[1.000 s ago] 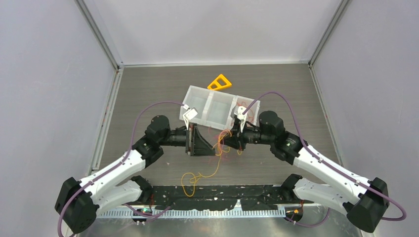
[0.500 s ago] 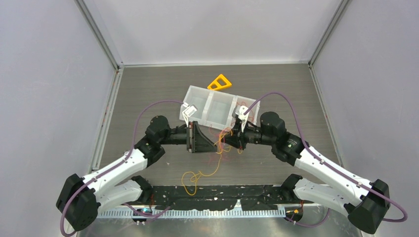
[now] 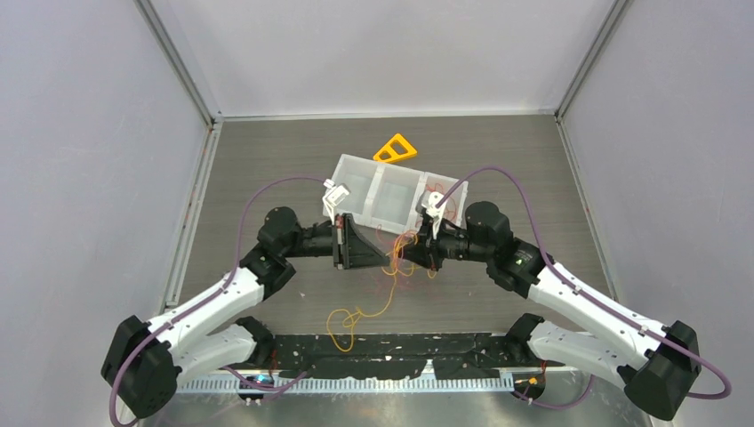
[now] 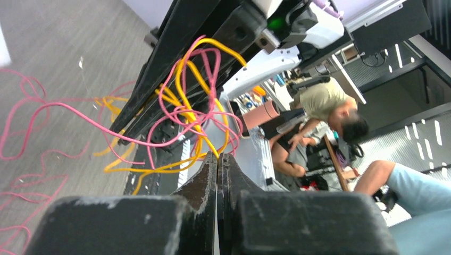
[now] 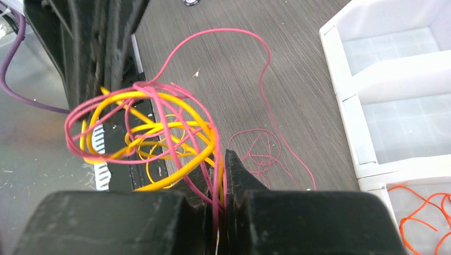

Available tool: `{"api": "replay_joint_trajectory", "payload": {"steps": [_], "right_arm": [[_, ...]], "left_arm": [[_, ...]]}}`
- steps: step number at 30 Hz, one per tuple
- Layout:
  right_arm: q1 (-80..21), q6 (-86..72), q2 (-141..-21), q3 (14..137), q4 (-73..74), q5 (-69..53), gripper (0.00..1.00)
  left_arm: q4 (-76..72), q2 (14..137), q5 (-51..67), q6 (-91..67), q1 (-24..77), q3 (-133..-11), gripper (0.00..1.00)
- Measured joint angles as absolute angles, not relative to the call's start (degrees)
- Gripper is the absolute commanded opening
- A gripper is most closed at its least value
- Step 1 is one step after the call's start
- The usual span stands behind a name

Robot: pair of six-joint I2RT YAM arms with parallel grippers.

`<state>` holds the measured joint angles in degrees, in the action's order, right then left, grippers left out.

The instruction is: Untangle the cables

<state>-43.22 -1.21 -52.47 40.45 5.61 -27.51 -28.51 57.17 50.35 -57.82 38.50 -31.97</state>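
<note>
Clamps red and yellow cables (image 5: 149,96) mid-frame in the right gripper (image 5: 219,163); pinches, apparently, the same tangle with the left gripper (image 4: 218,157), pressed shut. Hangs above the tray (image 3: 382,166) rim, well apart from the side walls (image 3: 89,196)

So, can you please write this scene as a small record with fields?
cables: pink and yellow tangle, gripped from both sides; strands trail on the table
left gripper: shut on cables
right gripper: shut on cables, facing the left one
tray: white, three compartments, behind the grippers
orange cable: inside an end compartment of the tray
triangle: orange, on the table behind the tray
</note>
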Motion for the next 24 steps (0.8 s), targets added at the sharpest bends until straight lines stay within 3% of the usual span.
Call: {"api": "replay_joint_trajectory", "payload": {"steps": [11,21,24], "right_arm": [[-33.5,-1.3,-55.7,39.1,3.0,-37.3,0.08],[-26.4,-1.1,-62.0,35.0,8.7,-35.9,0.06],[-25.8,-1.2,-61.6,35.0,8.9,-36.8,0.05]], "left_arm": [[-20.8,50.2,52.8,-52.1,29.4,-38.2,0.0],[-25.4,45.2,57.1,-53.9,19.6,-53.6,0.0],[-20.8,43.8,56.7,-50.3,18.9,-55.2,0.37]]}}
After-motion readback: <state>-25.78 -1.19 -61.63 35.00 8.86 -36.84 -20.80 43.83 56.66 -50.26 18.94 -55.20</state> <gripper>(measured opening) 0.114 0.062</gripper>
